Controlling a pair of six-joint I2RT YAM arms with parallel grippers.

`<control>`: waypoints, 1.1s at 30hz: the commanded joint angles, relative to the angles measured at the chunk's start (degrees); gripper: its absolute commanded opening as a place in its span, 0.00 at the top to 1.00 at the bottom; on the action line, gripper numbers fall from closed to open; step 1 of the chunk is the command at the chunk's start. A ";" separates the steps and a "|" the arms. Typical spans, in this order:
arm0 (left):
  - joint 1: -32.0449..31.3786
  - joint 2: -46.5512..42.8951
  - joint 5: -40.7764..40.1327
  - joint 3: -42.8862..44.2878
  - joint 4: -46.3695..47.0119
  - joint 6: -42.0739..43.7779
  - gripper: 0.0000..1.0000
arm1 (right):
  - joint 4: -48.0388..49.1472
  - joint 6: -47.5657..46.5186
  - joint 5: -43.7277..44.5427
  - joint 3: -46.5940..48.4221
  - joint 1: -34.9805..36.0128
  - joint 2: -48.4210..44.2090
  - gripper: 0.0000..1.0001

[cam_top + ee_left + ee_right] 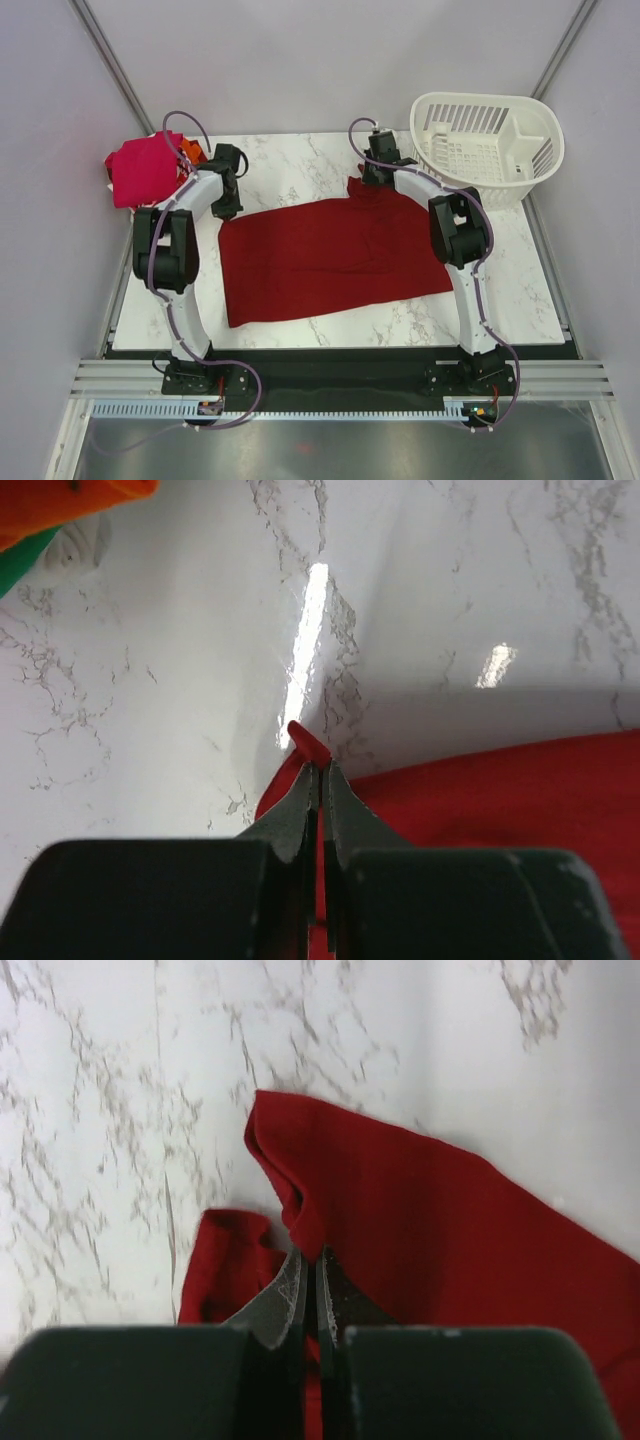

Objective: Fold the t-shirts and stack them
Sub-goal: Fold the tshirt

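The left gripper (319,772) and the right gripper (308,1258) are each squeezed shut on the far edge of the dark red t-shirt (330,255) lying flat on the table (300,160), so they should lift together, slowly, and keep the cloth smooth for a neat fold.

This is a robotics lab test cell. A white marble-patterned tabletop (300,160) is boxed in by plain pale-grey panel walls (50,150) with metal corner struts (105,50) at the upper corners. Along the bottom of the frame, a slotted aluminium rail (340,378) carries a white-and-black left robot arm (165,250), a matching right robot arm (462,235) and a grey cable duct (330,408).
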 commanded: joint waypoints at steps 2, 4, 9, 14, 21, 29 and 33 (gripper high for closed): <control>-0.33 -6.13 4.46 -1.79 -1.30 -1.65 0.98 | -0.98 -1.54 -0.39 -7.00 0.05 -11.75 1.00; -0.42 -8.14 4.55 -3.10 -1.30 -1.65 0.98 | -0.81 -1.54 -0.57 -10.50 0.13 -15.69 1.00; -0.59 -13.07 4.91 -7.32 -1.39 -1.65 0.98 | -0.98 -2.24 0.22 -15.70 0.66 -24.66 1.00; -0.77 -17.72 5.78 -11.54 -1.57 -1.56 0.98 | -3.27 -2.24 2.77 -21.41 1.36 -32.31 1.00; -0.77 -23.18 6.84 -17.78 -1.48 -0.34 0.98 | -6.43 0.30 7.95 -35.29 2.68 -48.82 1.00; -1.30 -27.57 8.07 -21.74 -1.48 -0.25 0.98 | -7.93 3.29 7.78 -52.52 3.39 -62.38 1.00; -2.18 -29.07 8.95 -24.03 -1.48 -0.33 0.98 | -9.07 4.35 9.80 -58.51 3.65 -66.86 1.00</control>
